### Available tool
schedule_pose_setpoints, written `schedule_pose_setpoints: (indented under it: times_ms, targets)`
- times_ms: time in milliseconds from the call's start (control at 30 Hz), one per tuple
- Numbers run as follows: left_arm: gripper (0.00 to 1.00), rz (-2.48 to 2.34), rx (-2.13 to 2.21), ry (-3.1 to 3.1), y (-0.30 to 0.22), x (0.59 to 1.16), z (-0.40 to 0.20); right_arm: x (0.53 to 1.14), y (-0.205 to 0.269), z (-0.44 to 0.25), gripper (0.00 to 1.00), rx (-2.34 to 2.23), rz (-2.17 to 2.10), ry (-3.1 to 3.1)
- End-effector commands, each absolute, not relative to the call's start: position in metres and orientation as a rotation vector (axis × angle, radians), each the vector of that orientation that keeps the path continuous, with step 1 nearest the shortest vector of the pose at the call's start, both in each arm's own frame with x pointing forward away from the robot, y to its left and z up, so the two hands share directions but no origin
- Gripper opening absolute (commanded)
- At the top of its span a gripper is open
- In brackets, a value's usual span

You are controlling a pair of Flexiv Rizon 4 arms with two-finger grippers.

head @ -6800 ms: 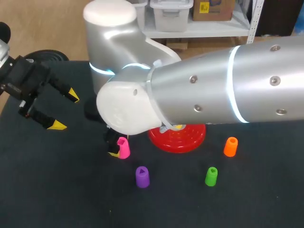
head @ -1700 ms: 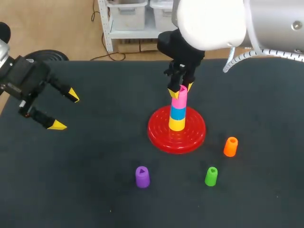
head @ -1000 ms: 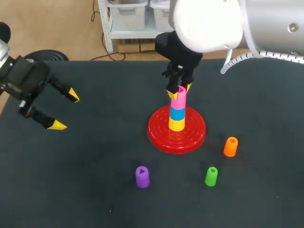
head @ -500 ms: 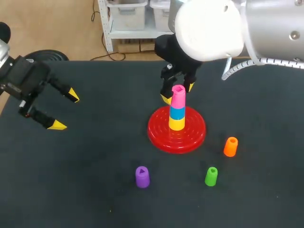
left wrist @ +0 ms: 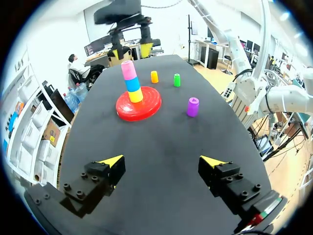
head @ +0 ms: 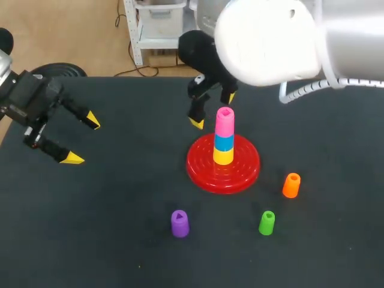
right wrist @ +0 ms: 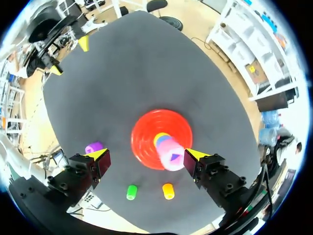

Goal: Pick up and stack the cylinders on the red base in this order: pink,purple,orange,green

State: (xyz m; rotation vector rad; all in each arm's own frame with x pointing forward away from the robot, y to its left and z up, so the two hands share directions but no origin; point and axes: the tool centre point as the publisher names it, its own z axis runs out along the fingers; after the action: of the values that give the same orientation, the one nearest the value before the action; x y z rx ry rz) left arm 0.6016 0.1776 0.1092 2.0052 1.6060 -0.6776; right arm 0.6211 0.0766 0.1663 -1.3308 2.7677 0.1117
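Note:
The red base (head: 198, 165) carries a stack of a yellow, a blue and, on top, a pink cylinder (head: 225, 122). My right gripper (head: 213, 110) hangs open just above and behind the pink cylinder, touching nothing; from its own wrist the pink cylinder (right wrist: 171, 155) shows below, between the spread fingers of the right gripper (right wrist: 146, 155). Purple (head: 179, 223), green (head: 267, 222) and orange (head: 291, 185) cylinders stand upright on the table in front of the base. My left gripper (head: 82, 139) is open and empty at the far left; its wrist view shows the left gripper (left wrist: 161, 161) facing the stack (left wrist: 129, 70).
The dark table top (head: 108, 228) surrounds the base, with its back edge (head: 120, 78) behind the left gripper. The purple cylinder (left wrist: 192, 106) stands apart from the orange (left wrist: 154, 77) and green (left wrist: 177, 80) pair.
My right gripper opened, let go of the pink cylinder on top of the stack, and rose away toward the back left. The left arm stayed put.

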Motion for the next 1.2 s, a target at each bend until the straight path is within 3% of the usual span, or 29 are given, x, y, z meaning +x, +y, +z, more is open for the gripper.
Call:
schedule_pose_setpoints:
  times_ms: [33,400,1200]
  targets:
    - [1.0,-0.676,2.005,1.604,0.178,0.601,0.109,0.594,0.082,0.175,1.0,-1.347,0.071,2.69]
    - [1.0,-0.676,2.005,1.604,0.178,0.601,0.109,0.555,0.122,0.148,1.0,-1.584,0.063,2.638]
    - [1.0,-0.676,2.005,1.604,0.178,0.601,0.109,0.553,0.127,0.127,1.0,-1.439,0.079,2.74]
